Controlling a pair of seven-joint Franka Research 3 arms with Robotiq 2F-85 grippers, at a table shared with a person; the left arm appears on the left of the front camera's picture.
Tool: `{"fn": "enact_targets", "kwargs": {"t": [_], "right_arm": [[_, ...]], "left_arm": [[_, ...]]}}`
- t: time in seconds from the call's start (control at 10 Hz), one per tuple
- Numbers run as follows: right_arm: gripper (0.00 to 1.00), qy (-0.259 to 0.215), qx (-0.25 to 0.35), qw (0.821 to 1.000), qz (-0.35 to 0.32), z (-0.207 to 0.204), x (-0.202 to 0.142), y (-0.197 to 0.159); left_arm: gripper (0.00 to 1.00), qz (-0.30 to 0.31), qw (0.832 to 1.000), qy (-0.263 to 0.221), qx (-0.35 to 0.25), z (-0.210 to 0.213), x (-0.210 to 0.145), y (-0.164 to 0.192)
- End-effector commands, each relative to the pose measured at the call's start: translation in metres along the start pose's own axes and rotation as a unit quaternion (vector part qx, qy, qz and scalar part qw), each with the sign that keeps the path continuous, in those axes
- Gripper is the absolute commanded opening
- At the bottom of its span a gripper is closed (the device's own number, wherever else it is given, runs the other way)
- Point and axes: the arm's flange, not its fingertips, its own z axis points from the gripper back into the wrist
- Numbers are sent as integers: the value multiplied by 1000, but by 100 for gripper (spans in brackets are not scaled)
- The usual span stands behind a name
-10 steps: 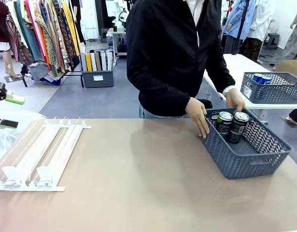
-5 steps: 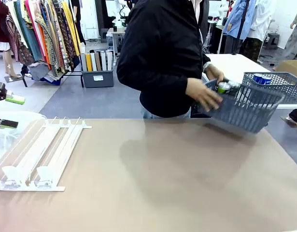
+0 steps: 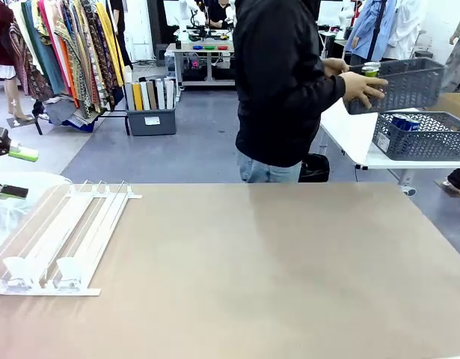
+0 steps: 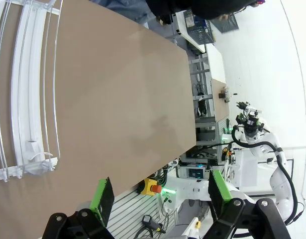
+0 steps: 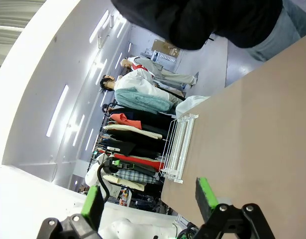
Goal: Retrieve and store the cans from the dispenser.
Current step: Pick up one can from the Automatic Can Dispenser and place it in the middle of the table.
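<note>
The dispenser (image 3: 61, 235), a flat white and clear rack of long lanes, lies at the table's left end, also seen in the left wrist view (image 4: 28, 94) and far off in the right wrist view (image 5: 180, 147). A person behind the table holds a dark grey lattice basket (image 3: 400, 86) up at chest height, and a can top (image 3: 371, 69) peeks over its rim. My left gripper (image 3: 11, 173) hangs open at the left edge beside the dispenser, its green pads (image 4: 102, 194) wide apart around nothing. My right gripper (image 5: 149, 199) is open too, above the table.
A second grey basket (image 3: 422, 138) with blue cans (image 3: 402, 122) stands on a white table (image 3: 349, 131) behind the person at the right. The brown tabletop (image 3: 274, 269) stretches from the dispenser to the right edge. Clothes racks fill the back left.
The person has lifted the basket with the cans off the table's right side and turned right, carrying it toward the white table behind. My grippers have not moved.
</note>
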Motion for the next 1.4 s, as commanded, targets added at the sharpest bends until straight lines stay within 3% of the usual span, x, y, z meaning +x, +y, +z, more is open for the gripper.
{"fn": "enact_targets", "kwargs": {"t": [0.0, 1.3], "right_arm": [[100, -4, 7, 1000, 0, -1, 2, 4], [100, -4, 7, 1000, 0, -1, 2, 4]], "left_arm": [[100, -1, 1000, -2, -10, 0, 2, 0], [100, -1, 1000, -2, -10, 0, 2, 0]]}}
